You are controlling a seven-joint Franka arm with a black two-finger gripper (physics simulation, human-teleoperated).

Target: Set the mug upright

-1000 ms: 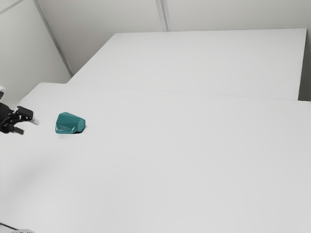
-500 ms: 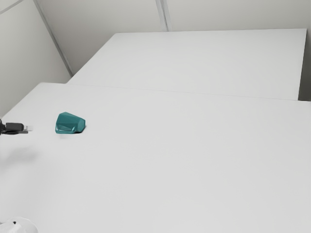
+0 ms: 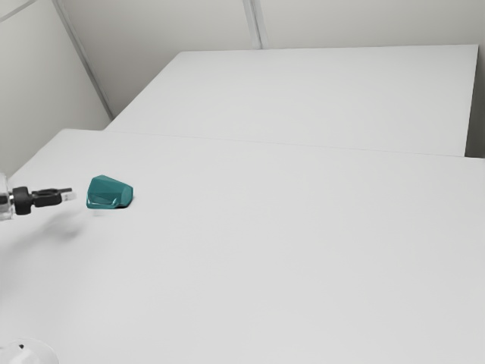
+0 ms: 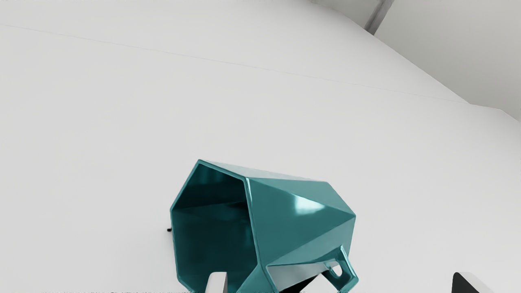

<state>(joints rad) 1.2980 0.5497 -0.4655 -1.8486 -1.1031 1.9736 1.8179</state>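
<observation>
White table (image 3: 265, 258) bears the mug (image 4: 301, 224) on its side, just ahead of the widely spread jaws (image 3: 72, 193); its glossy, faceted walls appear stiff, probably light and slippery, favouring a hold across opposite flats, clear of the handle (image 4: 349, 270).

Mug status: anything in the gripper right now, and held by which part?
Nothing held. The gripper's fingers stand wide apart, and the exterior view shows a gap between them and the mug, lying on its side.
</observation>
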